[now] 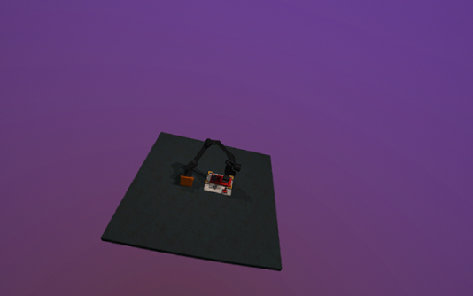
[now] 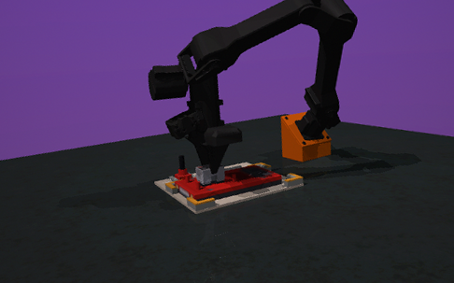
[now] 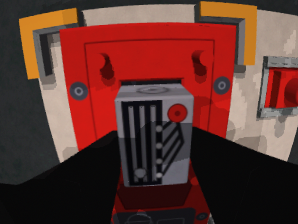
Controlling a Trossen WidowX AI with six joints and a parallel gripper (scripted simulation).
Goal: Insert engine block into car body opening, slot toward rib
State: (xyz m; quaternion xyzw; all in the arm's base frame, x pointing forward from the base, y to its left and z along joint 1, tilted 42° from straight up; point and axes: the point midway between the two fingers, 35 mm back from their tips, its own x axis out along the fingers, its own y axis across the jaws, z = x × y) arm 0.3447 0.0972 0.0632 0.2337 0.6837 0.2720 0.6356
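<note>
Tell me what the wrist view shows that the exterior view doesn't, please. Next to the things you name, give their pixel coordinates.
Only the wrist view: the red dot [image 3: 177, 113] and dark stripes on the grey block's printed face.

Only the exterior view: the orange stand [image 2: 308, 150] and the upright black peg [image 2: 182, 162].

Both: the grey block [image 2: 203, 175] [image 3: 175, 150] held in the gripper [image 2: 212, 175] [image 3: 153, 136], the red car body [image 2: 255, 181] [image 3: 145, 34], and yellow corner pieces [image 2: 200, 201] [image 3: 251, 30].

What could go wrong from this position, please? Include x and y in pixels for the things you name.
The pincer [image 2: 212, 175] [image 3: 153, 136] grips the grey engine block [image 2: 203, 175] [image 3: 175, 145] over the red car body [image 2: 238, 180] [image 3: 150, 34]. If misaligned, the block may catch on the opening's edge. When the pincer releases, its fingers may drag or tilt the block. Two pegs [image 3: 99, 61] [image 3: 200, 57] stand nearby; a sideways retreat could hit them.
</note>
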